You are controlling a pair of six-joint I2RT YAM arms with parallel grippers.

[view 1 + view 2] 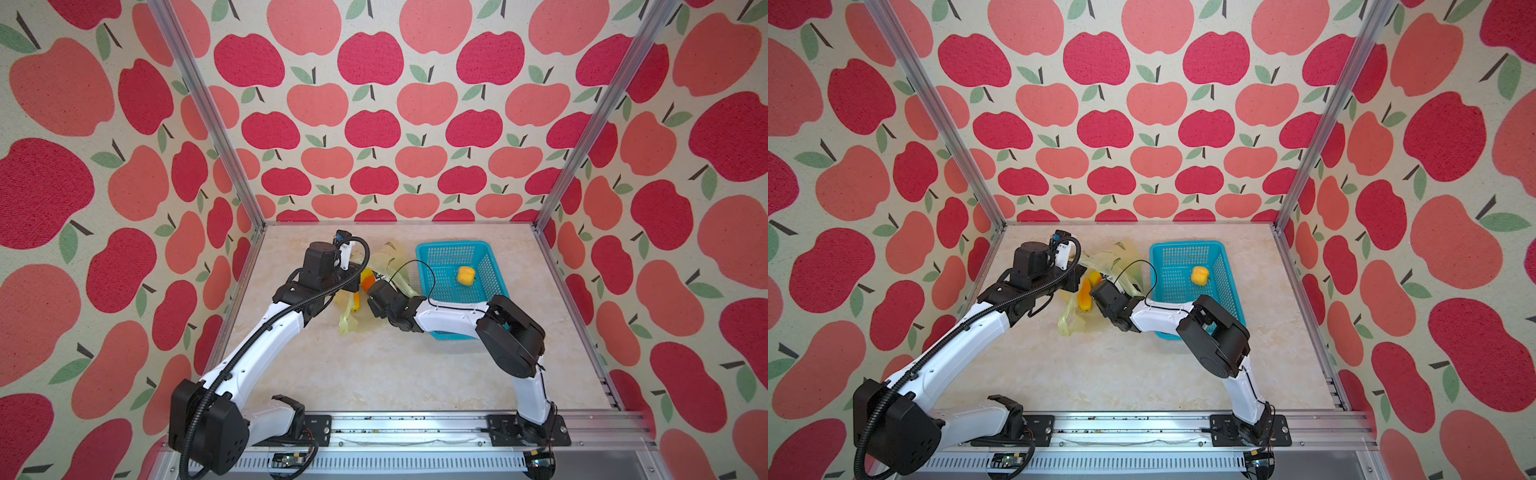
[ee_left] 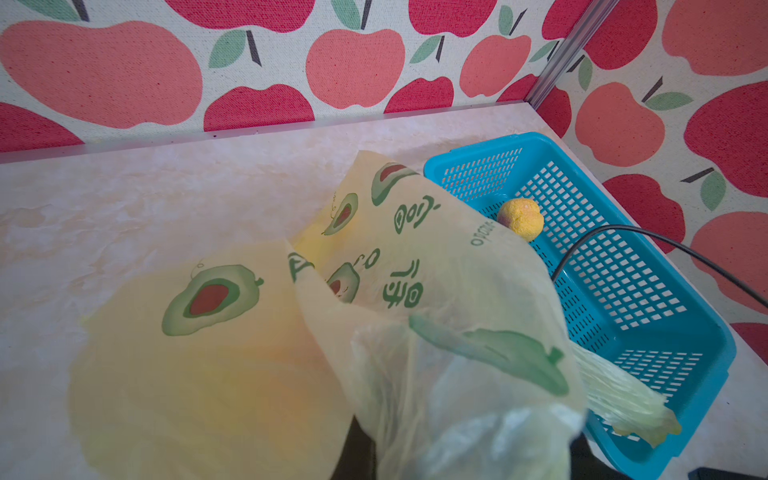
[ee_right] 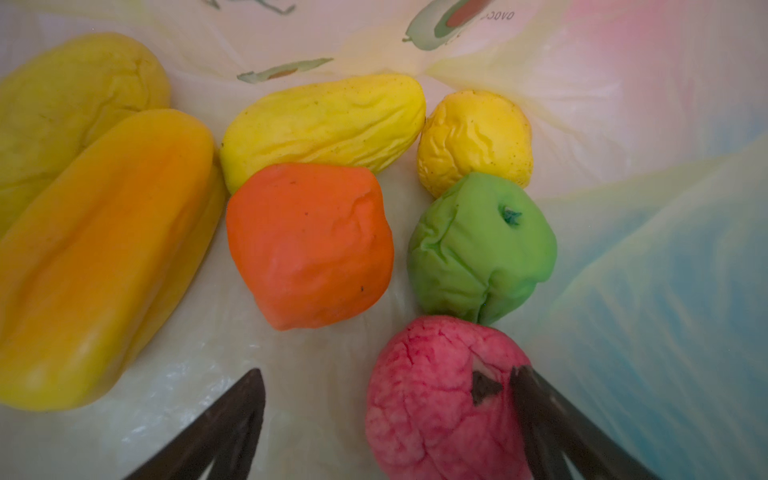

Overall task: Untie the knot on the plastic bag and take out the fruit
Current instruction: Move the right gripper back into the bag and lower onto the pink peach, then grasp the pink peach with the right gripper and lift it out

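Red fruit (image 3: 440, 399) touches wide-open right pincer (image 3: 388, 374) inside plastic bag (image 3: 623, 124).
Left pincer (image 1: 1079, 277) clamps the bag; print (image 3: 496, 16) partly reads "ovoc".

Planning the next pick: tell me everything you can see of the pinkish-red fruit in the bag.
The pinkish-red fruit is rounded, wrinkled and soft-looking, with veined mottling and a dark stem patch. It lies inside the plastic bag, touching the green fruit. One finger of the open right gripper appears to touch its side.
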